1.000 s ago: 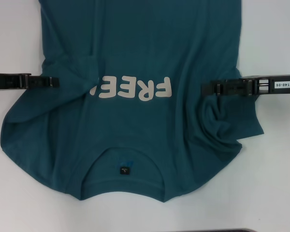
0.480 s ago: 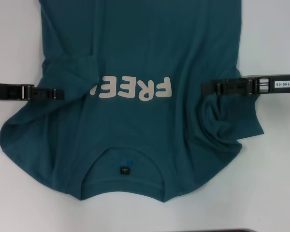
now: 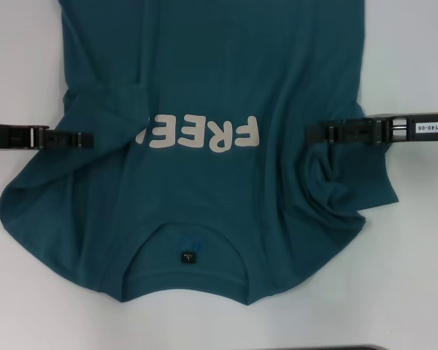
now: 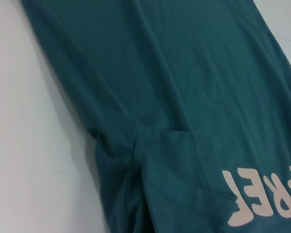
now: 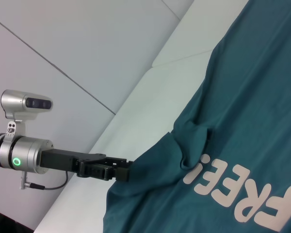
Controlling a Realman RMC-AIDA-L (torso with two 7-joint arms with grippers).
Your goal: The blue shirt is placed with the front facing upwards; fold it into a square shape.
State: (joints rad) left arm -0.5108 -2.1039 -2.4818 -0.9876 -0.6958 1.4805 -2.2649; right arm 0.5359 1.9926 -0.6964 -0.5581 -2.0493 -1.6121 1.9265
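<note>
Teal-blue cotton shirt [image 3: 219, 146] with cream lettering fills our white desk [image 3: 416, 277], left claw [image 3: 87, 138] and right claw [image 3: 312, 132] each open over its mid-frame edges.

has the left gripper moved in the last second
Yes, slightly. In the head view the left gripper sits a little lower than a second ago, judged against the FREE! lettering on the shirt, which has stayed put.

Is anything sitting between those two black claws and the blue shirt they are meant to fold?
Nothing visible. The left claw and the right claw both already reach the side edges of the blue shirt, which lies alone on the white table.
</note>
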